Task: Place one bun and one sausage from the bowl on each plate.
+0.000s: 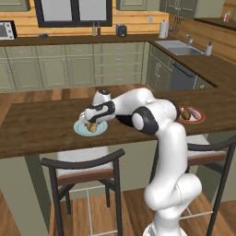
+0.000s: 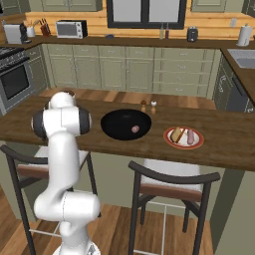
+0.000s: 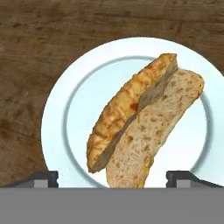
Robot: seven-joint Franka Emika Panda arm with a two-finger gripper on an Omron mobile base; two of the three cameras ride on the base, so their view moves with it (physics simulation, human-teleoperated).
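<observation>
A split bun (image 3: 144, 118) lies on the pale blue plate (image 3: 57, 113), right under my gripper (image 3: 111, 177). The two fingertips (image 3: 41, 177) stand wide apart on either side of the bun and do not press it, so the gripper is open. From the left base, the gripper (image 1: 92, 120) hovers low over the same plate (image 1: 80, 130) on the wooden counter. The black bowl (image 2: 126, 123) holds one sausage (image 2: 135, 129). The red-rimmed plate (image 2: 184, 137) carries a bun (image 2: 176, 134) and a sausage (image 2: 191, 137).
Two small shakers (image 2: 148, 106) stand just behind the bowl. Bar stools (image 1: 83, 166) sit under the counter's (image 1: 41, 124) near edge. Cabinets line the far wall, and a sink is in the side counter on the right.
</observation>
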